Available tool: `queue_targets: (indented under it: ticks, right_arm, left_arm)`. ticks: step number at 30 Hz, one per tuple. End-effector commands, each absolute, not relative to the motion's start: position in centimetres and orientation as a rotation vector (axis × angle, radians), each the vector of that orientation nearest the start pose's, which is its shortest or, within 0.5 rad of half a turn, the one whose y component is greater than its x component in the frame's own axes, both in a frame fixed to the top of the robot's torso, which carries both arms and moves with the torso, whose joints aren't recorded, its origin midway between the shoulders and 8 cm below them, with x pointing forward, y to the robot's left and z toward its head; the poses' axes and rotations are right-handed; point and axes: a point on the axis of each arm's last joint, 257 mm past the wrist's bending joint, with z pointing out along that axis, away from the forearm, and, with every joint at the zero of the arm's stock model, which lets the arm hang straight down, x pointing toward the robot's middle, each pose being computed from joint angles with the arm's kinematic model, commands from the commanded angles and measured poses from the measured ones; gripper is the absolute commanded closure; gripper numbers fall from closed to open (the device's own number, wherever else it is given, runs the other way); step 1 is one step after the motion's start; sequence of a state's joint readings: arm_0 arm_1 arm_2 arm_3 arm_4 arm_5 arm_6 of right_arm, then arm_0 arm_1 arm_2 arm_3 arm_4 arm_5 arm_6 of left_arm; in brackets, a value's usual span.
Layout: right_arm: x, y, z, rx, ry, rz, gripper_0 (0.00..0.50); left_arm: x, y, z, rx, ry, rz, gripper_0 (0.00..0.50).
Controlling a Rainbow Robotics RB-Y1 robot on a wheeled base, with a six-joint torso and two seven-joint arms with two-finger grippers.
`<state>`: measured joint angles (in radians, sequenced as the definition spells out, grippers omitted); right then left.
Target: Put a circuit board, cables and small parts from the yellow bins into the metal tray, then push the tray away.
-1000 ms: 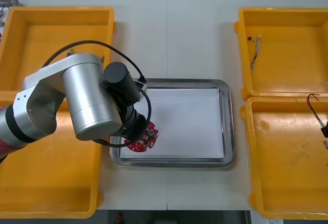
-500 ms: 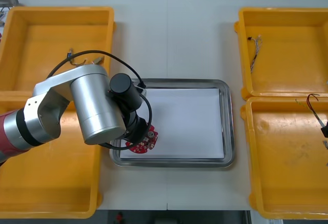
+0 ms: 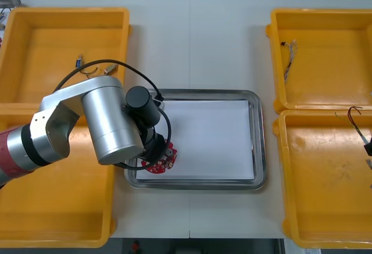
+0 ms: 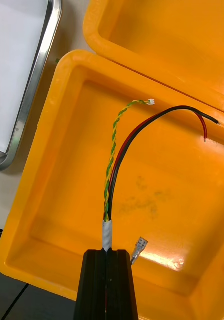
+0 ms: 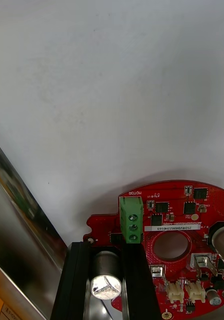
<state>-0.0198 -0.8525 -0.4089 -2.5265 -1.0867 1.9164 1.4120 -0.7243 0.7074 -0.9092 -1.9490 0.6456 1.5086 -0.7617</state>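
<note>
The left gripper [image 5: 105,252] is hanging over the 7 o'clock corner of the shiny rectangular metal tray [image 3: 259,143]. It is carrying the round red circuit board [image 3: 164,160]. Its black fingers are not pinching the board's edge. They are standing apart by the width of a silvery cylindrical component [image 5: 105,280] on the board and clamping that. The board is sitting over the tray's white paper lining [image 3: 215,138], close to the rim. Whether it is touching the lining, I cannot tell.

At 3 o'clock from the tray, the right gripper [image 4: 108,255] is waiting above the near yellow plastic bin [image 3: 325,207]. Its fingers are pressed together on a taped bundle of cables [image 4: 110,165], a twisted green-and-yellow pair with a black and a red lead. The free ends are trailing out over the bin's floor.

Here is where it could slip. Holding by one soldered part is risking a pivot, so the board may swing or tilt as the fingers open. This near the corner, it could be landing half on the sloped rim rather than flat. On the right, those loose ends could be snagging the bin wall on the way across.
</note>
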Motion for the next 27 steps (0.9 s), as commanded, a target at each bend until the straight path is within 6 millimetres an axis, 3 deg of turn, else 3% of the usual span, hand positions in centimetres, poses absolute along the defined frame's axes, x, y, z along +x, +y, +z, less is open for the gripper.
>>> queue_targets:
  ticks: [1, 3, 20, 27]
  right_arm:
    - [31.8, -32.1, -12.1, -0.63, 2.518, -0.133, 0.5]
    - [31.8, -32.1, -12.1, -0.629, 2.518, -0.134, 0.5]
    - [31.8, -31.7, -12.0, -0.65, 2.512, -0.125, 0.5]
    - [32.0, -30.2, -11.9, -0.768, 2.502, -0.139, 0.5]
  left_arm:
    - [42.4, 10.6, -27.4, 0.406, 2.652, 0.016, 0.225]
    - [42.3, 10.6, -27.4, 0.402, 2.652, 0.014, 0.0]
    - [42.6, 9.6, -24.6, 0.345, 2.636, -0.063, 0.0]
    - [42.1, 10.5, -21.4, 0.319, 2.632, -0.045, 0.0]
